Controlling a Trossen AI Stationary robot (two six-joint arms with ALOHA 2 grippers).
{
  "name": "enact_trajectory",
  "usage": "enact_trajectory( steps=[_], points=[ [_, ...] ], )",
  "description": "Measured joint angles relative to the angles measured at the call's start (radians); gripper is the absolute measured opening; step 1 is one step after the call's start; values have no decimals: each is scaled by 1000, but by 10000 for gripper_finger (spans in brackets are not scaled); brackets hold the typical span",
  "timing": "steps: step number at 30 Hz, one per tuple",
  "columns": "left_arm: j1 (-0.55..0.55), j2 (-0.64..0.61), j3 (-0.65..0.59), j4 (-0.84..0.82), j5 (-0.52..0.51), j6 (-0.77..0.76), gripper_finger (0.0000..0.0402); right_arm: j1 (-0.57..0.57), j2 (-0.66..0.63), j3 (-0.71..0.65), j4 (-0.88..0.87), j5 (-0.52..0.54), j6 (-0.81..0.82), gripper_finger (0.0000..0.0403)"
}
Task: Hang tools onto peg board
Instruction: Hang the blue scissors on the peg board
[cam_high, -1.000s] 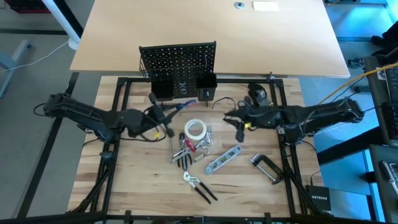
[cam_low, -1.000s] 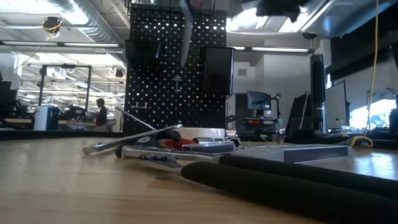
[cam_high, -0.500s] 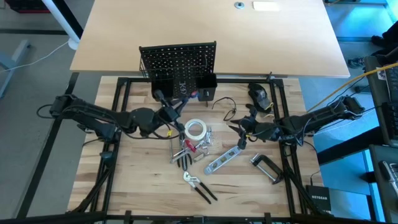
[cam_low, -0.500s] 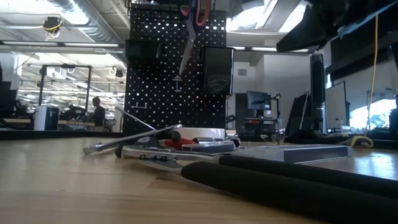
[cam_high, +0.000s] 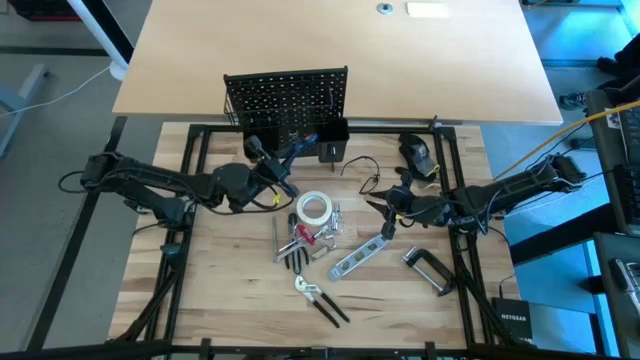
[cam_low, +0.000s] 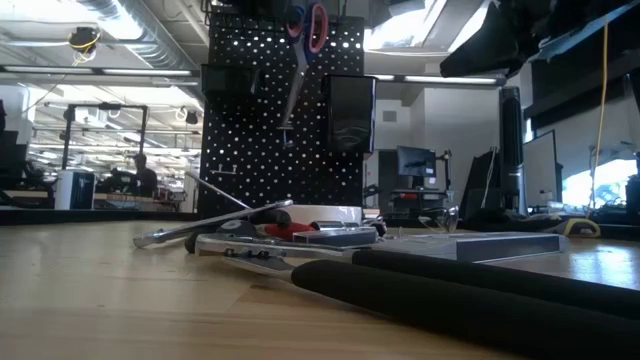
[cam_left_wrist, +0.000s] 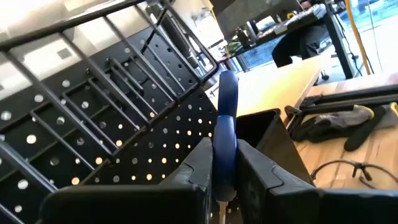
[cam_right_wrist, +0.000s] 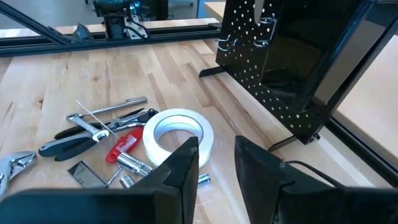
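The peg board (cam_high: 285, 95) stands upright at the table's far side, seen also in the low view (cam_low: 250, 140). My left gripper (cam_high: 283, 162) is shut on scissors (cam_low: 300, 60) with a blue and a red handle loop, held high just in front of the board. My right gripper (cam_right_wrist: 216, 149) hovers open and empty above the table's right middle (cam_high: 385, 207). A white tape roll (cam_high: 314, 208), black-handled pliers (cam_high: 322, 302), a silver level (cam_high: 358, 258) and a C-clamp (cam_high: 430, 268) lie flat on the table. My left gripper pinches the scissors' blue handle loop (cam_left_wrist: 225, 134) between its two fingers. The fingers lie level and point toward the peg board. The scissors are lifted clear of the table, handles up (cam_low: 306, 22), blades (cam_low: 290, 95) hanging down at a slight tilt. Whether they touch the board I cannot tell.
Small metal bits and a red-handled tool (cam_high: 305, 238) lie in a heap near the tape. A dark work glove (cam_high: 418, 152) and a pair of thin-framed glasses (cam_high: 360, 170) sit at the far right. Black cups (cam_high: 330, 135) hang on the board's front.
My left gripper has carried the scissors toward the peg board and a little down, rolling its wrist; the handles now show in the low view where only the blades did. My right gripper has come down toward the table, then kept still.
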Motion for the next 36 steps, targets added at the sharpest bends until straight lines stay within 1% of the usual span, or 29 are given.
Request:
enact_trajectory(
  steps=[6, 10, 20, 28, 32, 36],
  points=[
    [-8, 0, 0, 3, 7, 49, 31, 0, 0, 0, 0, 0, 0, 105],
    [-8, 0, 0, 3, 39, 37, 33, 0, 0, 0, -1, 0, 0, 105],
    [26, 5, 0, -4, 39, 33, 34, 0, 0, 0, -3, -1, -1, 105],
    [52, 39, 0, -28, 32, -84, 32, 0, 0, 0, -5, -2, -1, 105],
    [57, 60, 0, -33, -15, -152, 38, 0, 1, 0, -5, -3, -1, 105],
    [56, 68, 0, -37, -51, -204, 35, 0, 1, 0, -5, -3, 0, 105]
  ],
)
